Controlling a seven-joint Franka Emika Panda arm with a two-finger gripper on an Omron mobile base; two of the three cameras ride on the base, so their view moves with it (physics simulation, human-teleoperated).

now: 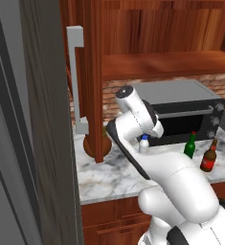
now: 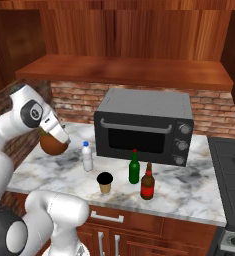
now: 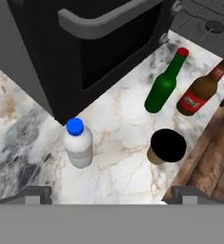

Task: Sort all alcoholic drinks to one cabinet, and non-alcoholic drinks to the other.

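Four drinks stand on the marble counter (image 2: 54, 170) in front of a toaster oven. The alcoholic drinks are a dark green glass bottle (image 2: 134, 167) (image 3: 163, 86) (image 1: 190, 145) and, beside it, a brown bottle with a red label (image 2: 147, 182) (image 3: 199, 93) (image 1: 209, 158). The non-alcoholic drinks are a white plastic bottle with a blue cap (image 2: 87, 156) (image 3: 78, 143) (image 1: 144, 143) and a tan coffee cup with a black lid (image 2: 105, 182) (image 3: 167, 147). My gripper (image 3: 112, 195) hangs open above the counter, looking down between the white bottle and the cup, with nothing between its fingers.
A dark toaster oven (image 2: 144, 125) stands at the back of the counter. A brown round object (image 2: 53, 145) sits at the counter's left end. Wooden upper cabinets (image 2: 139, 30) hang above. An open cabinet door with a grey handle (image 1: 75, 81) stands at the left. A stove (image 2: 231, 165) lies at the right.
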